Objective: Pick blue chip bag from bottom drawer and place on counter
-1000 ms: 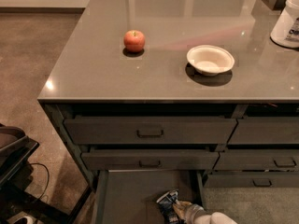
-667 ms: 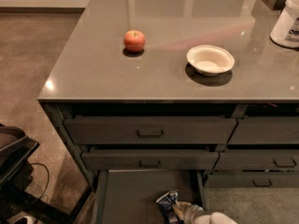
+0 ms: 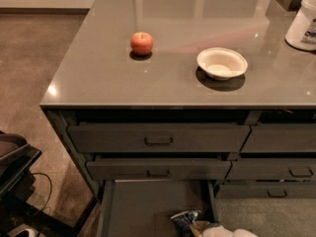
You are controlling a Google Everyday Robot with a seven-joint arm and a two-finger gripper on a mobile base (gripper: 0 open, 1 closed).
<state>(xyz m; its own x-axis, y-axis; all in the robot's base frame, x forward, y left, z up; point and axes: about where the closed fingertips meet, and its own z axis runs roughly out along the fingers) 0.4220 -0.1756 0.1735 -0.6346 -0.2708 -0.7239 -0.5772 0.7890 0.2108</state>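
Nearest to me, at the lower edge of the camera view, the gripper (image 3: pixel 205 228) is down inside the open bottom drawer (image 3: pixel 143 206). It is right beside the blue chip bag (image 3: pixel 183 219) and seems to touch the bag's right side. Whether the gripper is open or closed I cannot tell, because only its pale upper part shows.

The bag is near the front of the drawer, toward the right wall, and it looks crumpled. To my eye the step in hand is getting the bag out. To do it well, I think the gripper should hold the bag firmly, because foil slips. It should lift straight up until the bag is free of the drawer wall and of the two closed drawer fronts (image 3: pixel 158 138) above, before it goes back.

Farther away, the bench (image 3: pixel 98 78) carries an apple (image 3: pixel 141 43), a white bowl (image 3: pixel 222 63) and a white container (image 3: pixel 303 21) at the right. The bare part at the front left looks a good place to put the bag.
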